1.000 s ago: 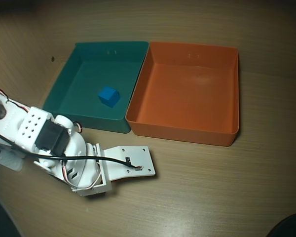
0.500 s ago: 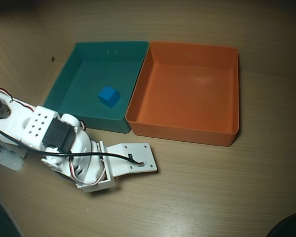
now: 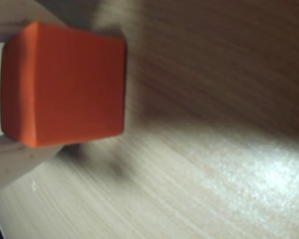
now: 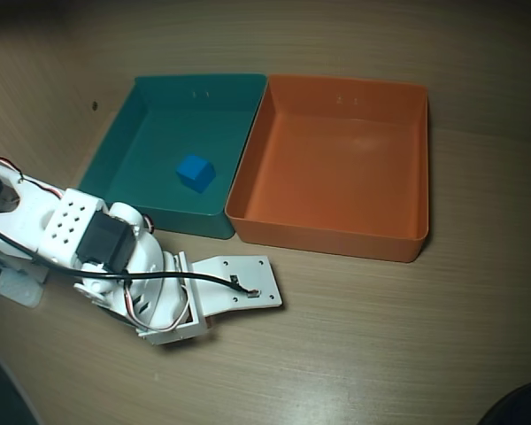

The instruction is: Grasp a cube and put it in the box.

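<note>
The small orange cube (image 3: pixel 70 84) fills the left of the wrist view, sitting between two pale fingers (image 3: pixel 15 164) above and below it. My gripper (image 3: pixel 20 89) is shut on it, and a blurred shadow lies on the wood beside it. In the overhead view the gripper (image 4: pixel 239 299) is low over the table, just in front of where the two trays meet, and its white plate hides the cube. The orange box (image 4: pixel 327 235) stands behind and to the right of the gripper, and nothing lies in it.
A teal tray (image 4: pixel 186 221) touches the orange box's left side and holds a small blue cube (image 4: pixel 196 173). The arm's white body (image 4: pixel 80 239) takes up the left front. A bright patch of wooden table (image 3: pixel 229 189) shows in the wrist view.
</note>
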Motion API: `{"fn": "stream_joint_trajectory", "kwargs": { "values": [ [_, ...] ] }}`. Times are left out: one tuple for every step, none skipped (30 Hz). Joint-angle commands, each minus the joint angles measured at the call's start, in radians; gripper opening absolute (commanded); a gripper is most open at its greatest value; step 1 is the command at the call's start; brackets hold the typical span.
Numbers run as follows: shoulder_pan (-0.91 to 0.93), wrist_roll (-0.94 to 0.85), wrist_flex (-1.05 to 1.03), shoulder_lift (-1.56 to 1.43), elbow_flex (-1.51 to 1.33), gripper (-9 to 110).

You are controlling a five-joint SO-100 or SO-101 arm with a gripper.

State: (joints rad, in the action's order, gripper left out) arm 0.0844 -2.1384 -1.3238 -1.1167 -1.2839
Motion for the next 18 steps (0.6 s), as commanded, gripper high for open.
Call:
{"fn": "stream_joint_trajectory", "kwargs": {
  "values": [
    [0.0, 0.005, -0.005, -0.021, 0.043, -7],
    [0.002, 0.005, -0.005, -0.021, 0.043, -7],
    [0.002, 0.005, -0.005, -0.021, 0.046, -6],
    [0.002, 0.005, -0.005, -0.021, 0.049, -5],
    [0.002, 0.006, -0.005, -0.021, 0.054, -5],
    [0.003, 0.006, -0.005, -0.025, 0.057, -5],
    [0.003, 0.006, -0.005, -0.035, 0.057, -6],
    [0.005, 0.006, -0.005, -0.041, 0.058, -6],
    [0.005, 0.006, -0.005, -0.046, 0.061, -6],
    [0.005, 0.006, -0.005, -0.063, 0.072, -6],
    [0.002, 0.006, -0.005, -0.078, 0.087, -6],
    [0.002, 0.006, -0.005, -0.094, 0.104, -6],
    [0.003, 0.006, -0.006, -0.112, 0.123, -6],
    [0.005, 0.006, -0.006, -0.13, 0.138, -6],
    [0.005, 0.006, -0.006, -0.146, 0.153, -6],
    [0.005, 0.008, -0.006, -0.158, 0.17, -6],
    [0.003, 0.008, -0.006, -0.17, 0.189, -6],
    [0.003, 0.008, -0.006, -0.181, 0.207, -6]
  ]
}}
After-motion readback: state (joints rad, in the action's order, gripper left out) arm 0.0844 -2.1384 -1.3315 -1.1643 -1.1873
